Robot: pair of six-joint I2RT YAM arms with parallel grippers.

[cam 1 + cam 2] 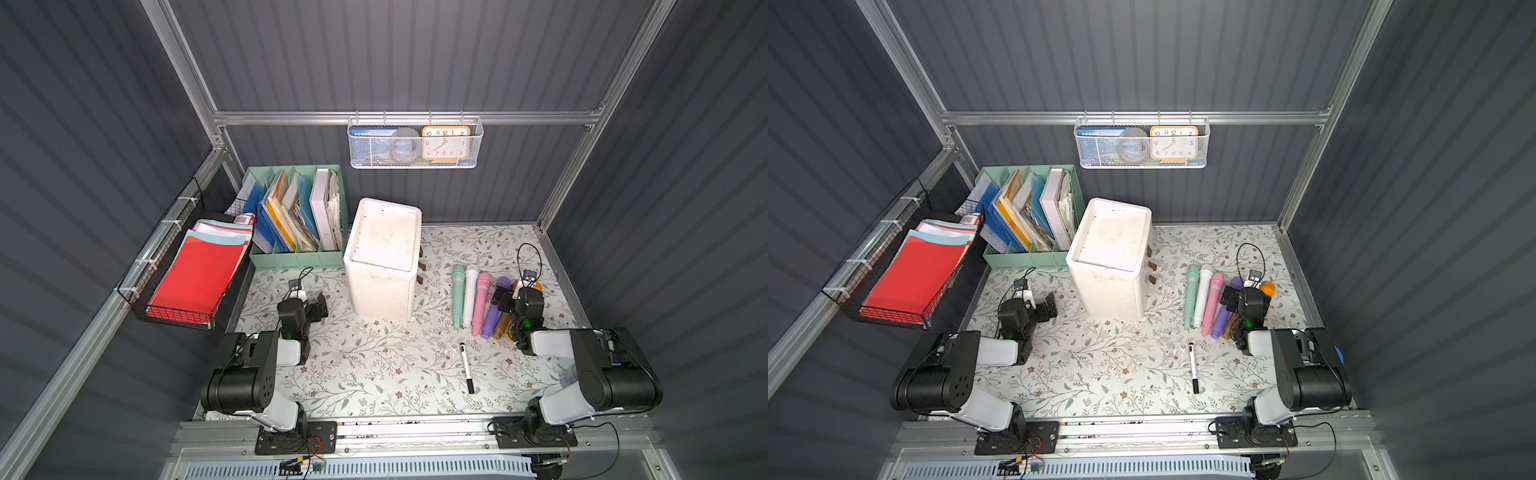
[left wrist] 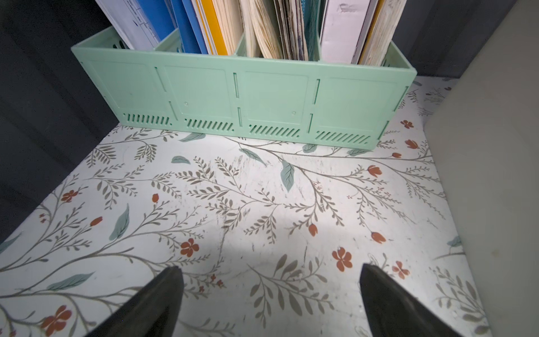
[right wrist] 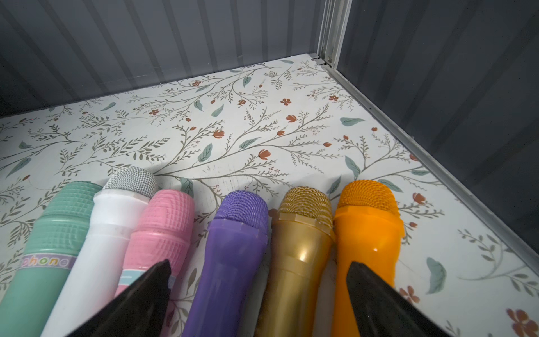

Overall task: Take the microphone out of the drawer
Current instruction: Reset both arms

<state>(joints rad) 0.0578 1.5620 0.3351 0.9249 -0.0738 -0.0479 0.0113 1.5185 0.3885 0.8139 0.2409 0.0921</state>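
A white drawer unit [image 1: 384, 257] stands mid-table, its brown handles [image 1: 420, 266] facing right and its drawers pushed in. Several toy microphones lie side by side on the table to its right: green [image 3: 55, 230], white [image 3: 110, 233], pink [image 3: 163, 230], purple [image 3: 233, 242], gold [image 3: 300, 248] and orange [image 3: 367, 233]. My right gripper [image 3: 260, 264] hovers open just over the purple and gold ones, gripping nothing; in a top view it [image 1: 513, 299] covers their middles. My left gripper [image 2: 271, 267] is open and empty over bare table left of the drawer unit.
A green file holder [image 1: 297, 216] full of folders stands behind my left gripper. A black wire tray [image 1: 166, 307] of red paper hangs at the left wall. A black-and-white marker [image 1: 466, 368] lies toward the front. A mesh basket [image 1: 415, 162] with a clock hangs on the back wall.
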